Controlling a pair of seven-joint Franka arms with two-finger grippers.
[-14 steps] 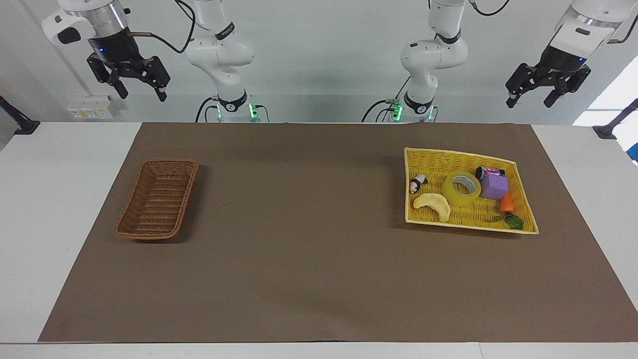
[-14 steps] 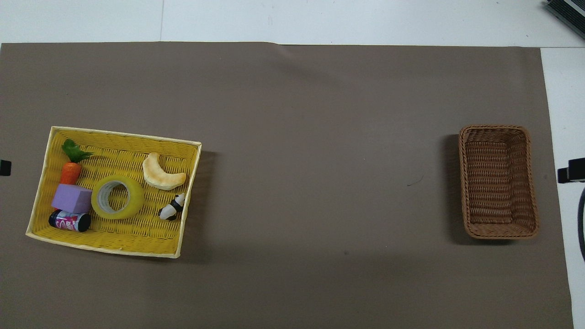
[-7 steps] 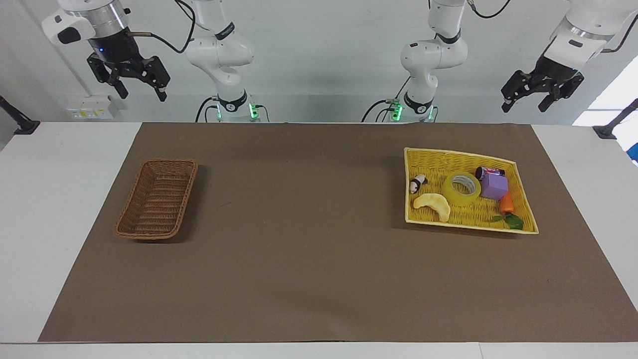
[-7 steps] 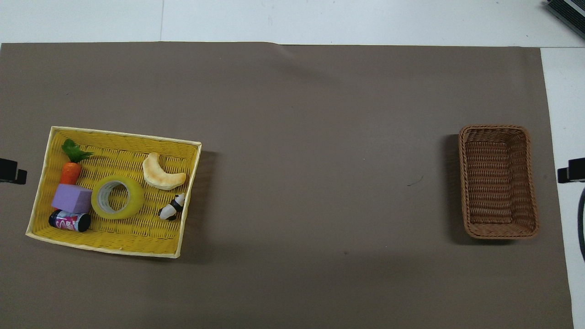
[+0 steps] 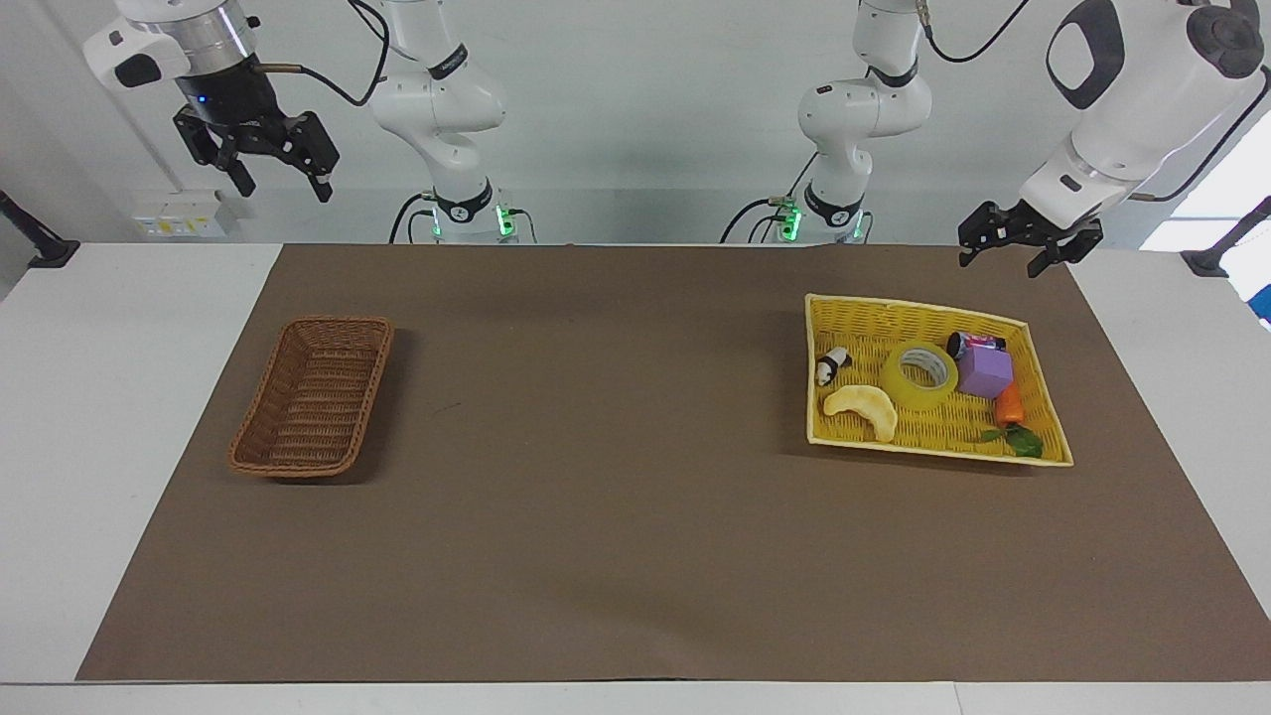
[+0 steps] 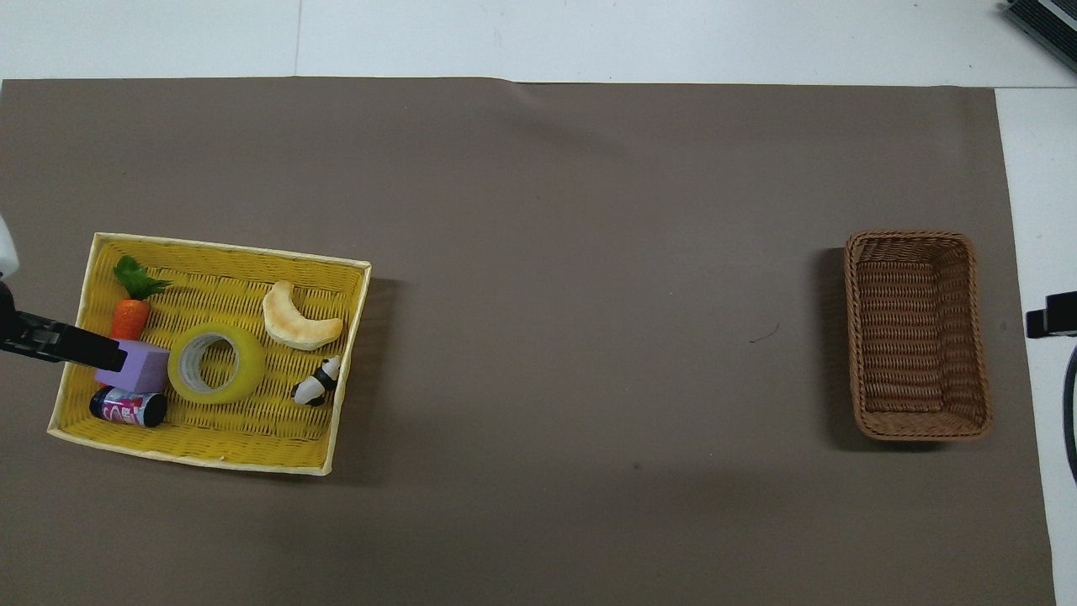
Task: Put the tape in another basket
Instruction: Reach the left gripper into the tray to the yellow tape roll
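Two grippers, two baskets and six loose things are showing on the brown paper mat [image 5: 616, 536] covering the white table [image 5: 89, 417].

Nearest the robots, the left gripper [image 5: 1008, 250] is hanging with its fingers spread apart and nothing between them, over the mat's edge just beside the wide, shallow bright yellow woven tray [image 5: 1051, 417]; in the overhead view its dark tip is overlapping the tray's rim. The right gripper [image 5: 276, 177] is waiting high in the air at the right arm's end of the table, fingers likewise parted and holding nothing.

The thick roll of translucent yellow packing tape [image 5: 920, 374] is lying flat in the middle of the tray, its pale cardboard core facing up, the hole showing the weave beneath.

Crowding around it are five things, one of each. A dark printed cylinder [image 5: 973, 344] is lying nearest the robots, touching a lilac foam block [image 5: 984, 372] that is sitting tight against the tape. A small black-and-white panda figure [image 5: 832, 366] is lying beside the tape, toward the right arm's end. Farther out, an orange toy carrot with green leaves [image 5: 1011, 409] is lying next to the block, and a pale crescent-shaped toy pastry [image 5: 864, 409] is just beside the roll.

Well apart, at the right arm's end, the small, deep dark brown wicker basket [image 5: 314, 395] is sitting with nothing in it.
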